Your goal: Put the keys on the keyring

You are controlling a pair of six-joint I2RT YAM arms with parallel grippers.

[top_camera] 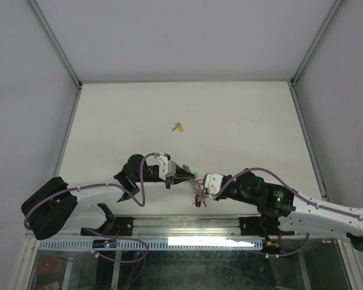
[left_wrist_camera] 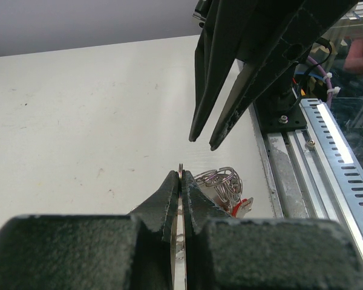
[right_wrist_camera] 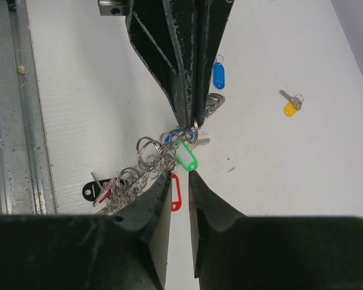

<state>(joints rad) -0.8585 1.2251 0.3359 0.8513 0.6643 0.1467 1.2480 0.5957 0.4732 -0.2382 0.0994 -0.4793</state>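
Note:
My left gripper (left_wrist_camera: 180,175) is shut on the edge of the thin silver keyring (left_wrist_camera: 180,165), which stands upright between its pads. Below it, small rings, keys and tags (right_wrist_camera: 146,158) trail onto the table, among them a green tag (right_wrist_camera: 186,157) and a red tag (right_wrist_camera: 176,193). Facing it tip to tip, my right gripper (right_wrist_camera: 179,175) has its jaws a narrow gap apart with nothing between them. One key with a yellow tag (right_wrist_camera: 290,107) lies alone farther out on the table (top_camera: 179,127). A blue tag (right_wrist_camera: 218,75) shows behind the left fingers (right_wrist_camera: 181,78); I cannot tell whether it hangs on the ring.
A black tag (right_wrist_camera: 94,191) lies at the near end of the key bunch. The metal base rail (left_wrist_camera: 327,139) runs along the table's near edge close to both grippers. White walls enclose the table (top_camera: 242,115) at the back and sides.

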